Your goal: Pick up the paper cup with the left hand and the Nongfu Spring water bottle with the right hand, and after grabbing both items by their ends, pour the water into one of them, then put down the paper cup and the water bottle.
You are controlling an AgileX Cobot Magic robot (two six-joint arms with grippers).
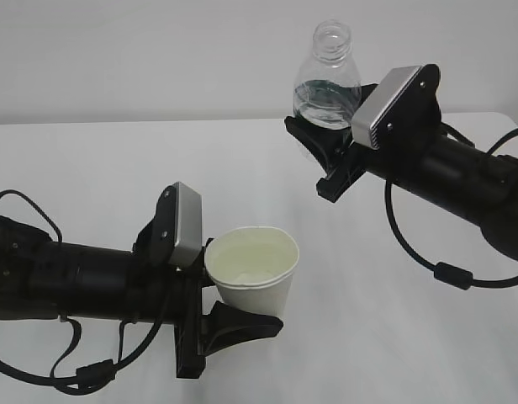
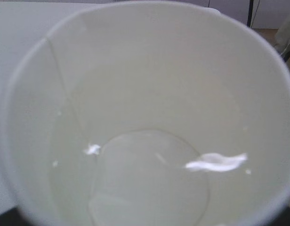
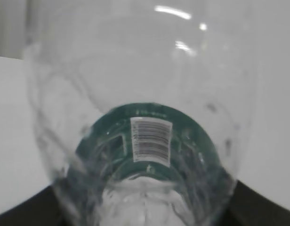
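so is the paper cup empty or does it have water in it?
Has water: the paper cup shows a liquid line and glints inside, from the left wrist view.

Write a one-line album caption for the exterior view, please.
Left gripper holds a paper cup; right gripper lifts an uncapped water bottle.

White paper cup (image 1: 255, 273), cream inside; clear bottle (image 1: 326, 80), dark green label, barcode.
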